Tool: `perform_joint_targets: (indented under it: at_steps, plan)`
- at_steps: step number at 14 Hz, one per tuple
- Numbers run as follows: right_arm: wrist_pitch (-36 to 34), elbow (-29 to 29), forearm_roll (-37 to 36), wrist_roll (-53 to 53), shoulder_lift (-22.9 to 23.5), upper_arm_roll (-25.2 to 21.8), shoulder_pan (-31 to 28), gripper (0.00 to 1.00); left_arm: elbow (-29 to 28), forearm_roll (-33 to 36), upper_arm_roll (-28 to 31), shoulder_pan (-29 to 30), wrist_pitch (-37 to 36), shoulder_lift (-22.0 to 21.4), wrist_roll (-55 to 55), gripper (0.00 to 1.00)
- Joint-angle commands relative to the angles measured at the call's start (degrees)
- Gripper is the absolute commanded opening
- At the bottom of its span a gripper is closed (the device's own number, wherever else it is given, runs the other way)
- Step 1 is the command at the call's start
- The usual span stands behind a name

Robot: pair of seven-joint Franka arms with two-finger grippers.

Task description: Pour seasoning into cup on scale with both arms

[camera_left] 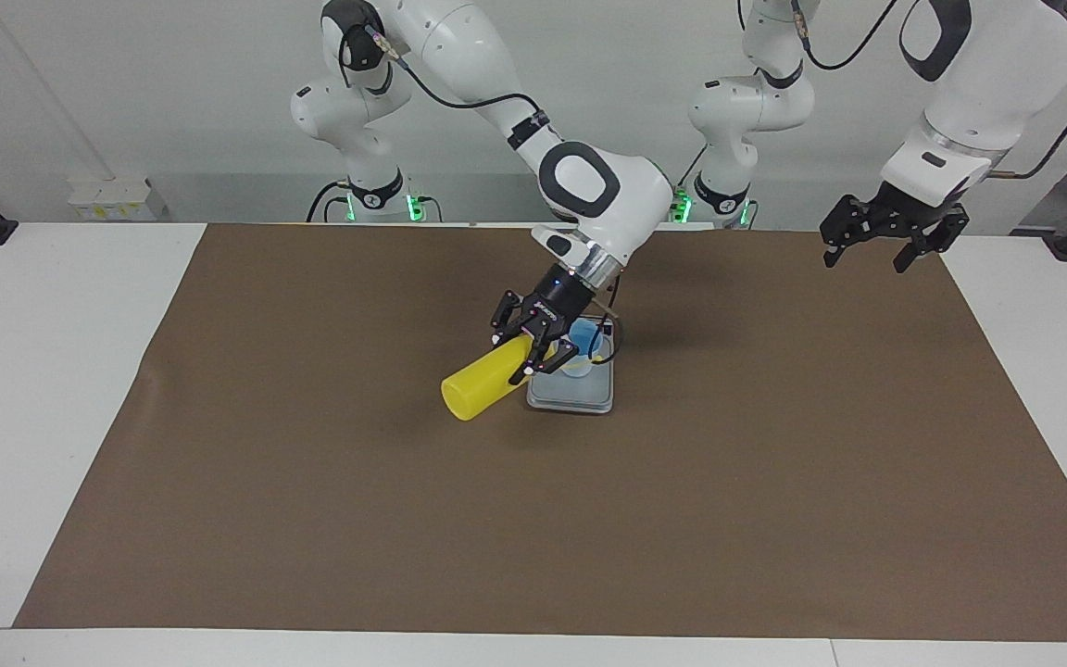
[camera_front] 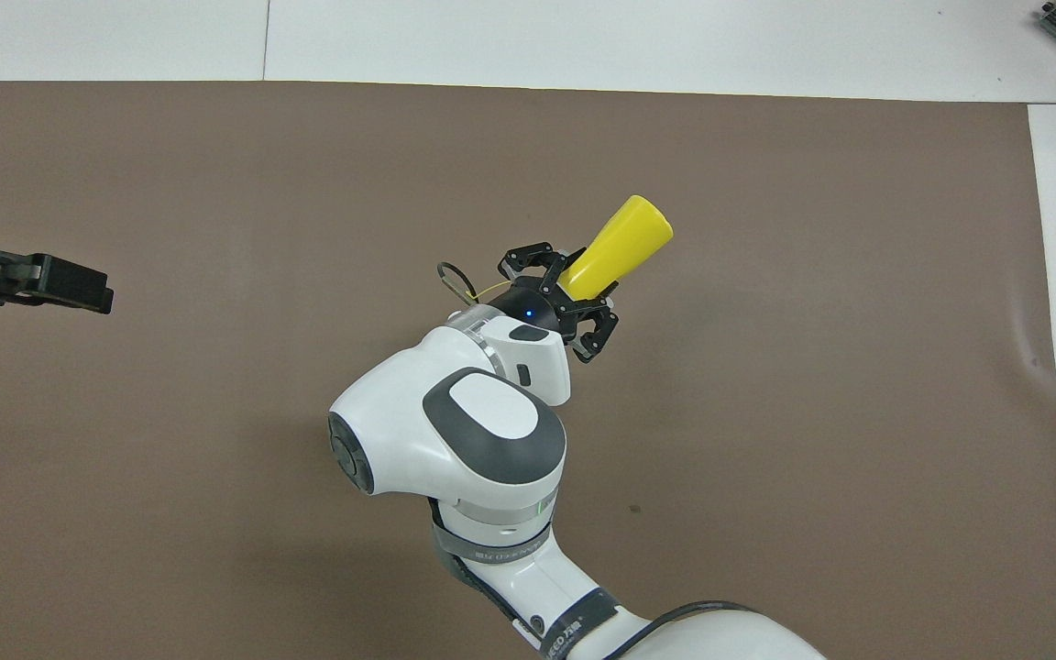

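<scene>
The seasoning bottle (camera_left: 487, 378) (light, squeezable, best gripped mid-body) is clamped and tipped by the right claw (camera_left: 536, 350) over the cup (camera_left: 583, 349) mid-desk, while the left claw (camera_left: 874, 243) is held open.

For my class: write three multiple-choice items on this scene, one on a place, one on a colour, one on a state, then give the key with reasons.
1. Where does the cup stand?
A. on the scale
B. on the bare brown mat
C. in the left hand

2. What colour is the bottle?
A. red
B. yellow
C. green

3. How is the bottle held?
A. standing upright
B. lying on the mat
C. tipped, nozzle toward the cup

Key: 1 A, the cup sits on the weighing plate. 2 B, its body is bright yellow. 3 C, the right hand grips it slantwise over the scale.
</scene>
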Motion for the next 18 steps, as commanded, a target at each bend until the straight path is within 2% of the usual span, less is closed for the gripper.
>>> perform_joint_targets:
  at_steps: [1, 8, 11, 18]
  plan:
    - [-1.93, 3.09, -1.11, -0.56, 1.80, 0.25, 0.18, 0.00, -1.70, -0.39, -0.14, 0.37, 0.45, -1.27, 0.89, 1.00]
    - [-0.70, 2.83, 0.30, 3.83, 1.63, 0.25, 0.27, 0.00, -1.70, -0.39, -0.14, 0.28, 0.45, -1.27, 0.89, 1.00]
    - [0.09, 1.34, 0.30, 7.87, 1.63, 0.25, 0.80, 0.00, -1.79, -0.39, -0.14, 0.28, 0.45, -1.54, 0.89, 1.00]
    - [1.40, -1.91, 0.12, 9.46, 0.66, 0.25, 0.98, 0.00, -2.14, -0.39, -0.14, 0.28, 0.45, -1.63, 0.89, 1.00]
